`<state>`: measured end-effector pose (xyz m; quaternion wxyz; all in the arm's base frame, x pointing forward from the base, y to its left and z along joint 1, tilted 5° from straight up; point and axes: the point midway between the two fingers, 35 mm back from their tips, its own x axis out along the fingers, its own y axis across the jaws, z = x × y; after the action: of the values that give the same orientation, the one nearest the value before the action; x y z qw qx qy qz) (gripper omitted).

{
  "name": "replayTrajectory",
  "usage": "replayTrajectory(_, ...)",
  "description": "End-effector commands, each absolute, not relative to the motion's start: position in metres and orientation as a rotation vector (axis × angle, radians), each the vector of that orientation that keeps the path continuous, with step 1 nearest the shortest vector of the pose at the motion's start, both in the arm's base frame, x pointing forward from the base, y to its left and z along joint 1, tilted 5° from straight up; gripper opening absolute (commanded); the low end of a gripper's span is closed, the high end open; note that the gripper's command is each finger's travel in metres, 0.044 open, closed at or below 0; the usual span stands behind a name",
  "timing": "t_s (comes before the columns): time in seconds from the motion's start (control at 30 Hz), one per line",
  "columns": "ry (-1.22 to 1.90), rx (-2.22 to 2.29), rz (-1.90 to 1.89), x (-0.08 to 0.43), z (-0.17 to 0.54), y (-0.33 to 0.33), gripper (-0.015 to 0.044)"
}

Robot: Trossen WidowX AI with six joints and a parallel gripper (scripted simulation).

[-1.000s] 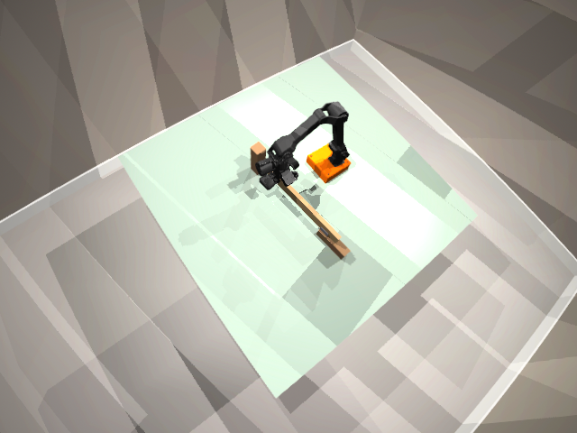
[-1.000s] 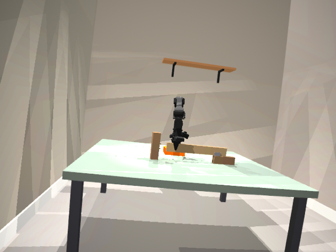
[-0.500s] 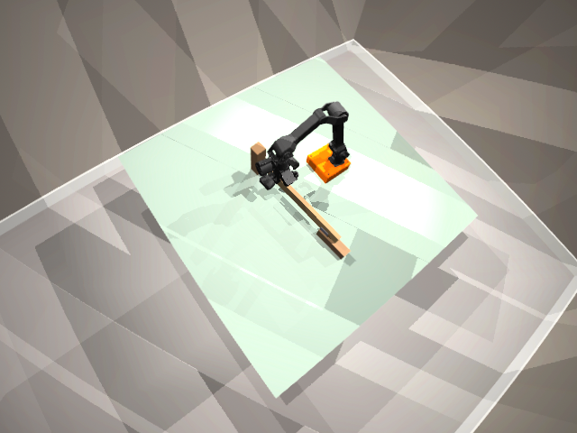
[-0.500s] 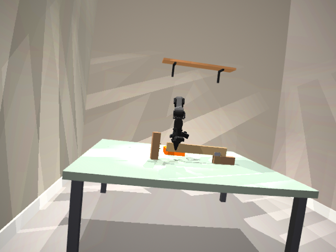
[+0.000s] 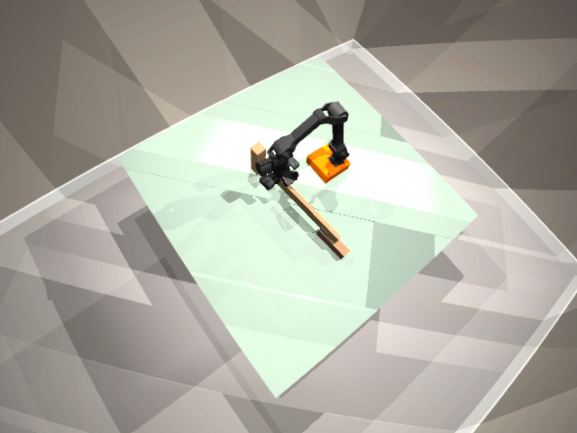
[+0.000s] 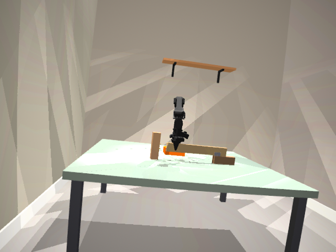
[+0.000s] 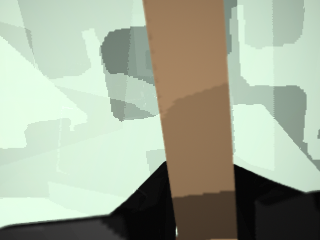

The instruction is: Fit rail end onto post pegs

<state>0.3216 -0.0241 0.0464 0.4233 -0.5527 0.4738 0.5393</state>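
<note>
The long wooden rail [image 5: 309, 209] [image 6: 200, 149] [image 7: 195, 100] is raised off the table and looks about level. My gripper [image 6: 175, 148] [image 7: 189, 166] is shut on it near its post end. The rail's far end sits at the grey bracket [image 6: 217, 154] on the low footboard block [image 5: 343, 252] [image 6: 226, 160]. The short upright post [image 5: 257, 160] [image 6: 155, 146] stands beyond the rail's near end. In the exterior view a small gap shows between that end and the post, with the tiny pegs sticking out into it. The holes in the rail end are hidden.
The orange arm base [image 5: 327, 163] [image 6: 176, 153] stands on the pale green table [image 5: 279, 326] [image 6: 189, 175], behind the rail in the exterior view. The arm arches over to the rail, close beside the post. A wooden wall shelf [image 6: 198, 64] hangs on the back wall.
</note>
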Motion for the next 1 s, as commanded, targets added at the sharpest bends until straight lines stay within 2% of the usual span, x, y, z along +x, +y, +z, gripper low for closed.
replayTrajectory(0.0,1.181,-1.385,1.346,0.3236,0.0482,-0.0235,0.0)
replayTrajectory(0.97,1.181,-1.385,1.346,0.3236,0.0476,-0.0271,0.0)
